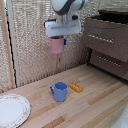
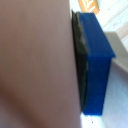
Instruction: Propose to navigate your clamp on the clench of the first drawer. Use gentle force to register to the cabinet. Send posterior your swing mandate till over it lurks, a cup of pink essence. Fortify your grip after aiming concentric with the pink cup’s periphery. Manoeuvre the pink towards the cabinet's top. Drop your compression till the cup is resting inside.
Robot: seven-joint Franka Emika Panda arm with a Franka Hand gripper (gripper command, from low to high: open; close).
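Exterior view, from its left to its right: a plate (image 1: 12, 110) lies at the worktop's (image 1: 95, 107) corner, then a blue mug (image 1: 60, 92) with a small orange thing (image 1: 76, 87) just beside it, both seemingly left aside as not wanted. Above them hangs the pincer (image 1: 58, 41), with the pink cup (image 1: 57, 46) lifted well clear of the worktop, likely so it can be carried over to the cabinet (image 1: 107, 42), whose top drawer (image 1: 105, 36) looks pulled out, though blur makes that uncertain. Up close, a blue finger (image 2: 95, 60) presses flat against the cup's wall, so the pincer is closed on the cup.
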